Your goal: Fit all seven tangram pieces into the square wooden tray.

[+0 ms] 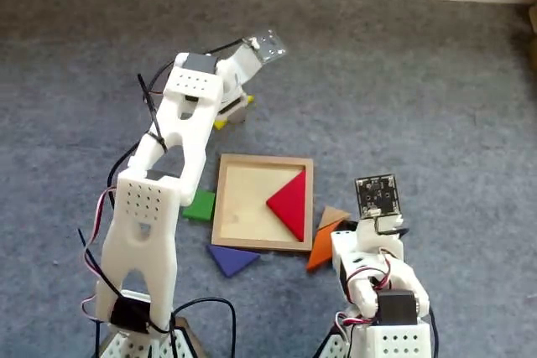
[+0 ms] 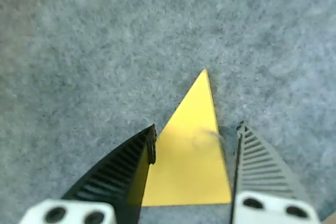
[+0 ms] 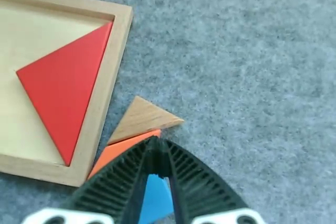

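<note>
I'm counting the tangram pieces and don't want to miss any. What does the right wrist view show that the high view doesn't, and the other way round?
Right wrist view alone: a light blue piece lying beneath the shut right gripper.

High view alone: a green piece against the tray's left side, a dark blue triangle on the arms' side of the tray, and a yellow piece beyond its far edge.

Both: the square wooden tray with the red triangle inside, plus the pale wooden triangle and orange piece at the tray's right edge.

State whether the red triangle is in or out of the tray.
In: the red triangle lies flat on the floor of the tray, within its rim, along one wall.
</note>
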